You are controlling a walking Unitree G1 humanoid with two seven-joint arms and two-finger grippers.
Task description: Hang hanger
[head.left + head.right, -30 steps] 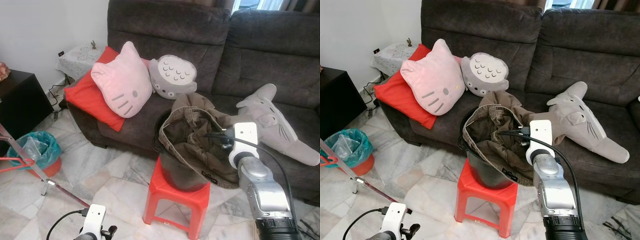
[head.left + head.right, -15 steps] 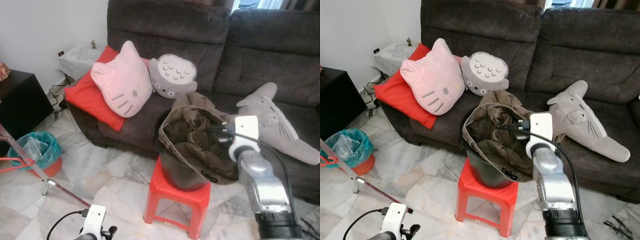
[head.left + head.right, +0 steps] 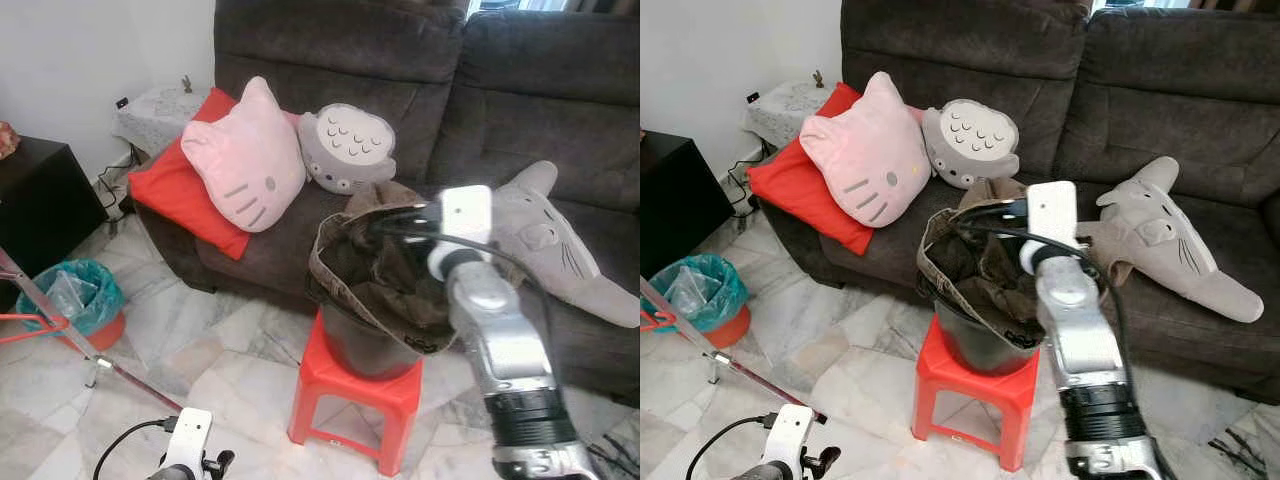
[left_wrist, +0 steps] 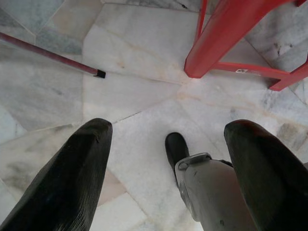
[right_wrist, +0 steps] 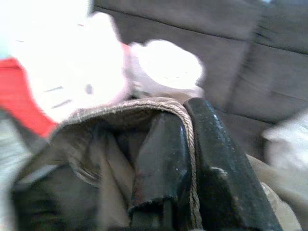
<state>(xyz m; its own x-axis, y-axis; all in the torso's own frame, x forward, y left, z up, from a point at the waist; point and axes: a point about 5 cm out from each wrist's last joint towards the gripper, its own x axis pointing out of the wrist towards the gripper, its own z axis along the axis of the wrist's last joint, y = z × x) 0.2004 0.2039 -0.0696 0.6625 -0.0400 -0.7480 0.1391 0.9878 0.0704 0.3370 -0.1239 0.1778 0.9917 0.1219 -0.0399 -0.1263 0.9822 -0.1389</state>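
A brown garment (image 3: pixel 385 275) lies heaped in a black bucket (image 3: pixel 360 350) that stands on a red plastic stool (image 3: pixel 355 400) before the sofa. My right gripper (image 5: pixel 190 168) reaches over the bucket's back rim and is shut on the garment's stitched waistband edge (image 5: pixel 159 103), which runs between its two black fingers (image 5: pixel 161 163). The right wrist (image 3: pixel 465 215) hangs above the bucket's right side. My left gripper (image 4: pixel 168 159) hangs low at the left, open over the marble floor with nothing in it. A red bar like a hanger (image 3: pixel 30 325) shows at the far left edge.
The dark sofa (image 3: pixel 540 110) holds a pink cat cushion (image 3: pixel 245 160), a red cushion (image 3: pixel 170 190), a grey round plush (image 3: pixel 347 150) and a grey animal plush (image 3: pixel 560 245). A slanted rack pole (image 3: pixel 110 370), a teal-lined bin (image 3: pixel 75 300) and a black cabinet (image 3: pixel 35 205) stand left.
My right arm has risen and shifted a little left, carrying the waistband with it and bunching the garment. The left arm has stayed put.
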